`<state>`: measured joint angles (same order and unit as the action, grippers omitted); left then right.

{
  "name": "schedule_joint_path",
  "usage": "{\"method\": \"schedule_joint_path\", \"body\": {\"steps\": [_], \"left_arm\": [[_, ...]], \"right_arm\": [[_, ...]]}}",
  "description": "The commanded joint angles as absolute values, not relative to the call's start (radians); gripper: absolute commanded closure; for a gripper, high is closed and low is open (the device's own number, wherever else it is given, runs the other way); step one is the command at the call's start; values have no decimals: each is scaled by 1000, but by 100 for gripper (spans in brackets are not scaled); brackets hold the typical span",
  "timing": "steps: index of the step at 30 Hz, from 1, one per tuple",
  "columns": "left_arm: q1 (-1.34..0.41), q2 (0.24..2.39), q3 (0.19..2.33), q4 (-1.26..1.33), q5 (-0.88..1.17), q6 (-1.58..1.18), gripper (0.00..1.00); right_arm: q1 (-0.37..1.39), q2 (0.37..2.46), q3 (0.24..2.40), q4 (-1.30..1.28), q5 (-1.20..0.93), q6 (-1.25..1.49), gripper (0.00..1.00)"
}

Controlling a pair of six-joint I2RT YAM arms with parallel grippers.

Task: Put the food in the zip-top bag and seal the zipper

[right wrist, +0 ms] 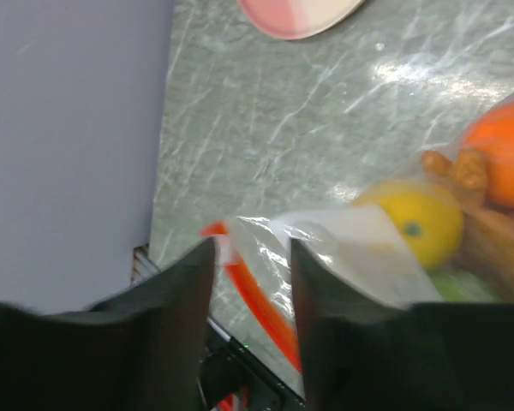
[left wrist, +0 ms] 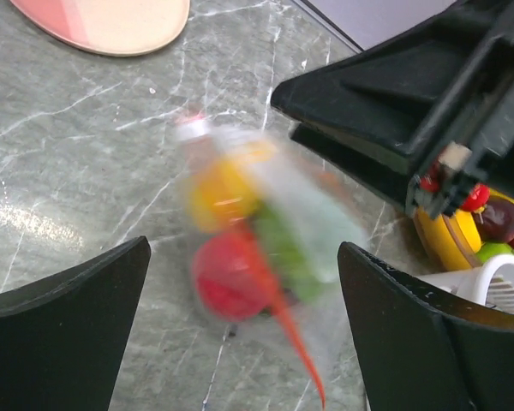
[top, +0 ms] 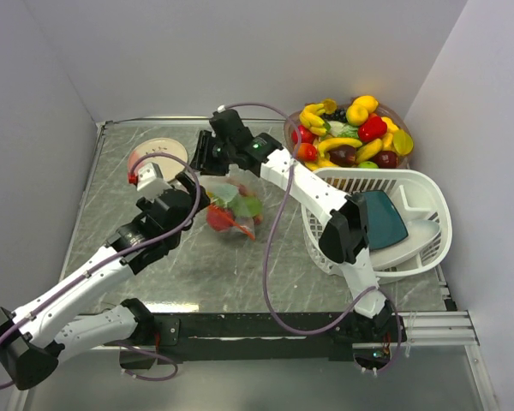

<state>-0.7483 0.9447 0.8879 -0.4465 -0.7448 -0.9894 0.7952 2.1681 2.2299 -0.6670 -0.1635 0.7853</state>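
Note:
The zip-top bag (top: 236, 205) is in the air above the marble table between the two grippers and holds several pieces of food. In the left wrist view the bag (left wrist: 308, 205) is motion-blurred, with yellow (left wrist: 218, 193), red (left wrist: 231, 278) and green (left wrist: 283, 248) pieces inside. My left gripper (top: 191, 192) (left wrist: 244, 257) is open, a finger on each side of the bag, touching nothing. My right gripper (top: 206, 161) (right wrist: 251, 248) has its jaws a narrow gap apart around the bag's corner. The zipper (right wrist: 257, 300) runs through that gap, and its white slider (right wrist: 225, 248) is beside the left finger. An orange piece (right wrist: 505, 150) and a lemon (right wrist: 420, 218) show through the film.
A clear bowl (top: 289, 127) heaped with toy fruit stands at the back right. A white slatted basket (top: 428, 184) (left wrist: 505, 278) holding a teal plate (top: 381, 218) stands at the right. A pink and cream disc (top: 158, 154) (left wrist: 111, 21) (right wrist: 300, 13) lies at the back left. Walls enclose the table.

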Motion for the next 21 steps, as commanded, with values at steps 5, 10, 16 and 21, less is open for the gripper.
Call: {"method": "schedule_joint_path", "body": {"steps": [5, 10, 16, 21], "left_arm": [[-664, 907, 914, -404, -635, -947, 3], [-655, 937, 940, -354, -571, -859, 3], [-657, 1038, 991, -342, -485, -813, 3], [-657, 1103, 1008, -321, -397, -818, 3]], "right_arm": [[769, 1959, 2229, -635, -66, 646, 17], [753, 1767, 2065, -618, 47, 598, 0], [756, 1424, 1598, -434, 179, 581, 0], [755, 1143, 1240, -287, 311, 577, 0]]}}
